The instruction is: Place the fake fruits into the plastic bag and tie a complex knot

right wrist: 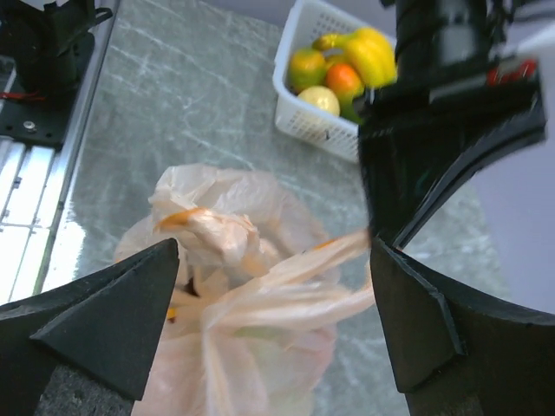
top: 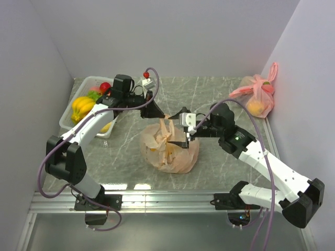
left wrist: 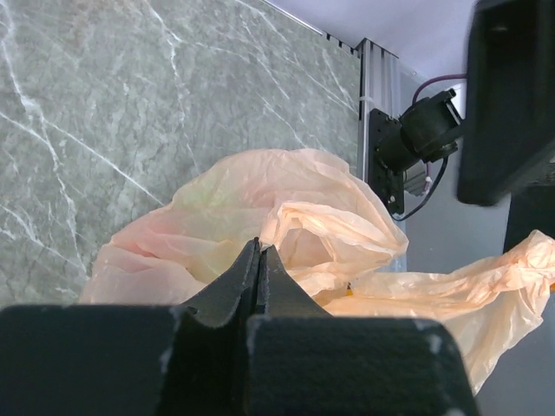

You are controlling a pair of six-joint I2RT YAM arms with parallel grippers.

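The peach-orange plastic bag sits bulging in the middle of the table. It also shows in the left wrist view and the right wrist view. My left gripper is shut on one of the bag's handles and holds it stretched up and away from the bag. My right gripper is open, with its fingers on either side of the stretched handle strands, just above the bag. A crumpled twisted bunch stands at the bag's top; I cannot tell if it is a knot. Loose fake fruits lie in a basket.
A white basket stands at the far left and holds bananas, a red apple and other fruits; it also shows in the right wrist view. A pink tied bag with a yellow fruit lies at the far right, by the wall.
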